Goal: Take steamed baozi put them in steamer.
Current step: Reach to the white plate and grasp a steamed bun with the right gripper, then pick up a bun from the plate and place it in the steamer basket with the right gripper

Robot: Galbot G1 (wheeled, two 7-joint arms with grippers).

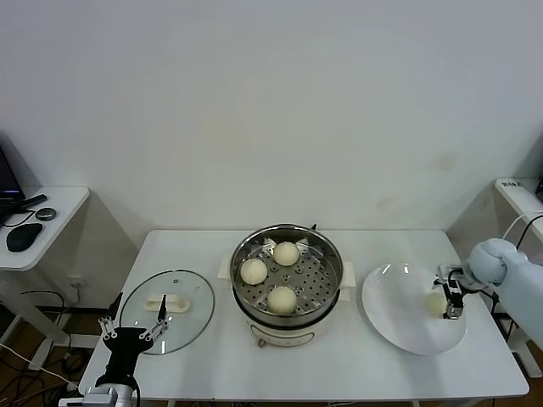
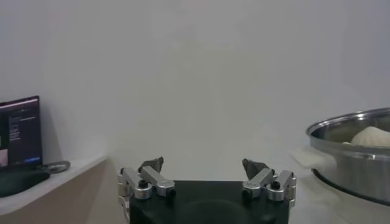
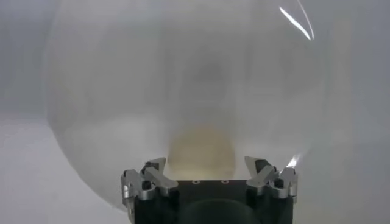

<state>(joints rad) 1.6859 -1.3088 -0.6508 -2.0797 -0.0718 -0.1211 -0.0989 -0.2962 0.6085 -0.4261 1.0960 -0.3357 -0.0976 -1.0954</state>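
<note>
The steamer [image 1: 326, 298] stands mid-table with three steamed baozi on its perforated floor [image 1: 286, 253] [image 1: 254, 270] [image 1: 282, 298]. One more baozi [image 1: 435, 301] lies on the white plate [image 1: 399, 318] at the right. My right gripper [image 1: 450, 298] is down on the plate, open, one finger on each side of that baozi with small gaps; the right wrist view shows the bun [image 3: 201, 151] just beyond the gripper [image 3: 207, 165]. At the table's front left corner my left gripper [image 1: 133, 329] hangs open and empty [image 2: 203, 165]; its view catches the steamer rim [image 2: 344, 131].
A round glass lid [image 1: 188, 288] with a white handle lies flat left of the steamer. A side desk [image 1: 59, 203] with a mouse stands off to the left. The plate's right rim is close to the table's right edge.
</note>
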